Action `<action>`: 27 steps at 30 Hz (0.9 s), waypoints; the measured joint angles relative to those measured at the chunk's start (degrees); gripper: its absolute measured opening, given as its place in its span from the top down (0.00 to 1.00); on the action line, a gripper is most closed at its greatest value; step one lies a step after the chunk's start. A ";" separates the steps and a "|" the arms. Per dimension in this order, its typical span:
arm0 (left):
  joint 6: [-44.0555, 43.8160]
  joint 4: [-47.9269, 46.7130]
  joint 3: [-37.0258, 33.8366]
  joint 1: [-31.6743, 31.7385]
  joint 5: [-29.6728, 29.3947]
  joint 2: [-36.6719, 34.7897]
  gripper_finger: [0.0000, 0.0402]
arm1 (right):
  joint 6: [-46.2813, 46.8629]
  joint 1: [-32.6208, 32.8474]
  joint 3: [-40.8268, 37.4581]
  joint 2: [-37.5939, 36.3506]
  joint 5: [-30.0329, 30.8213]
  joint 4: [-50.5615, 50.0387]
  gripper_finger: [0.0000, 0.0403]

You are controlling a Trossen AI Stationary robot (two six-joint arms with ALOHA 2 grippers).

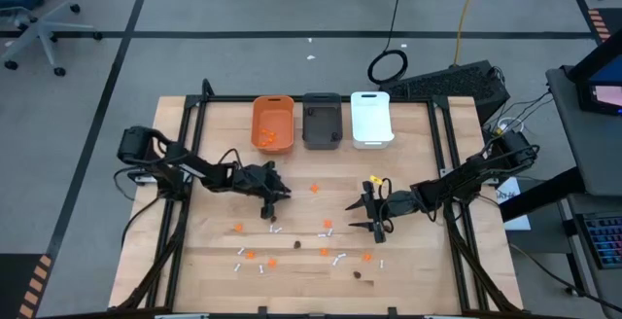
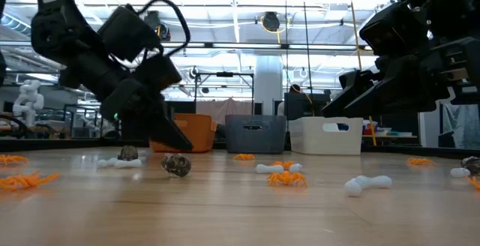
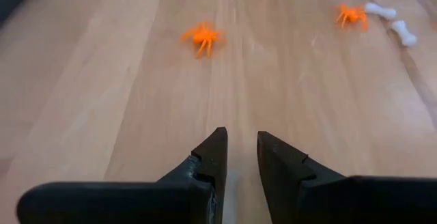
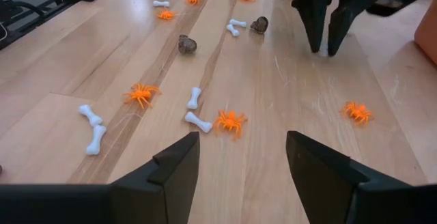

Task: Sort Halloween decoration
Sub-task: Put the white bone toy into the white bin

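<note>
Nearest the table's front edge, a loose scatter of Halloween pieces is seen lying on the bare wood: orange plastic spiders, small white bones and a few dark brown lumps. In the high view they are spread across the front half of the table, mostly between the two arms and in front of them, with one dark lump close to the front edge.

Further in, the left hand is held low over the wood at mid-table, left of centre, with its fingers pointed down. A narrow gap is seen between them and nothing is gripped; only bare wood lies under the tips. In the low view a dark lump lies just beside that hand, and another lump with a white bone lies close behind. The right hand is held over the table right of centre, its jaws standing wide apart and empty. An orange spider and two white bones lie on the wood ahead of it, and another spider lies off to one side.

At the far edge, three bins stand in a row, touching or nearly so: an orange bin with orange pieces already in it, a dark grey bin and a white bin.
</note>
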 joint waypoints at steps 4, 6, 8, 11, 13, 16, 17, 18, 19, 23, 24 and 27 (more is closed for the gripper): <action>0.04 -0.13 0.04 -1.58 -2.97 -4.30 0.80 | 0.47 0.00 -0.02 -0.02 0.00 -0.20 0.50; 0.24 -2.25 0.11 -1.87 -3.74 -6.65 0.80 | 0.61 0.00 -0.01 -0.01 0.00 -0.21 0.50; 0.46 -6.25 0.12 -1.91 -4.21 -8.63 0.80 | 0.60 0.02 -0.01 -0.01 0.00 -0.19 0.50; -0.87 -10.10 0.11 -1.82 -6.36 -9.43 0.80 | 0.29 0.02 -0.02 -0.02 0.00 -0.13 0.50; -2.45 -10.79 0.11 -1.81 -6.48 -9.42 0.80 | 0.09 0.02 -0.02 0.01 0.00 0.06 0.50; -4.39 -10.38 0.07 -2.01 -6.63 -8.69 0.80 | 0.09 0.02 -0.02 -0.02 -0.01 0.04 0.50; -5.20 -10.23 -0.19 -2.02 -6.64 -8.66 0.80 | 0.07 0.02 -0.02 -0.01 0.00 0.04 0.50; -6.11 -9.71 -0.45 -2.02 -6.64 -8.68 0.80 | 0.15 0.02 -0.02 -0.02 0.00 0.04 0.50; -6.90 -9.22 -0.63 -2.02 -6.64 -8.68 0.80 | 0.30 0.02 -0.02 -0.02 -0.02 -0.02 0.50; -7.40 -5.77 -3.21 -2.36 -6.92 -8.68 0.80 | 0.78 0.07 -0.02 -0.02 -0.13 -0.29 0.50; -7.21 -3.47 -4.00 -2.63 -6.92 -8.68 0.80 | 0.78 0.07 -0.02 -0.02 -0.15 -0.31 0.50; -5.64 3.07 -6.35 -3.85 -7.07 -8.68 0.80 | 0.32 0.07 -0.02 0.00 -0.12 -0.21 0.50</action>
